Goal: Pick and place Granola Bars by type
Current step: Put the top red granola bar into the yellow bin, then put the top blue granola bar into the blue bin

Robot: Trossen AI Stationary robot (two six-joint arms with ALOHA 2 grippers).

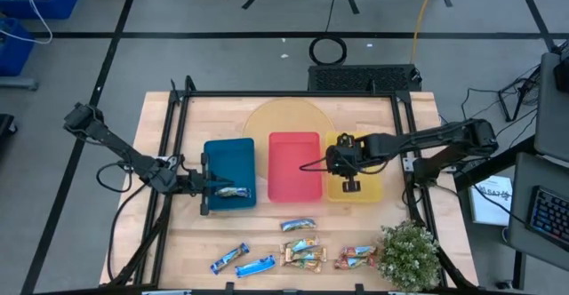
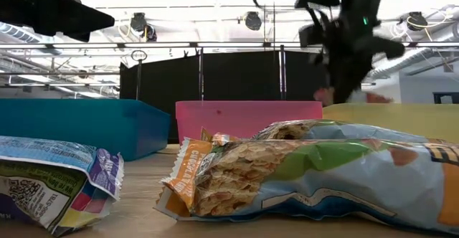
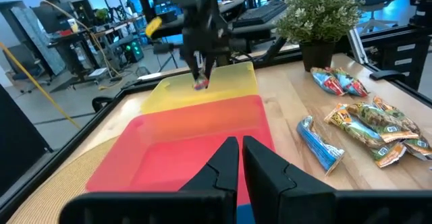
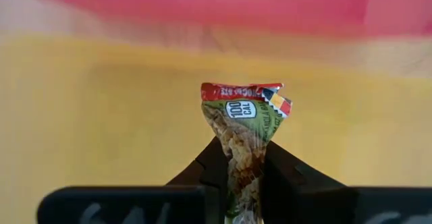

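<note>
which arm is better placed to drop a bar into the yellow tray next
Right. Its hand is shut on a red-topped granola bar directly over the yellow tray. The left hand is shut and sits by the blue tray, farther away.

Trays: blue tray (image 1: 229, 163) left, red tray (image 1: 294, 165) middle, yellow tray (image 1: 368, 188) right. Held bar (image 4: 244, 119): red top edge, green-tan wrapper. Near bars: two bright blue bars (image 1: 242, 261), tan-and-light-blue bars (image 1: 302, 252). Table (image 1: 267, 108) pale wood.

Front right corner blocked by potted plant (image 1: 410, 256); bars (image 1: 302, 252) scattered beside it; bare wood left of blue tray (image 1: 229, 160).
</note>
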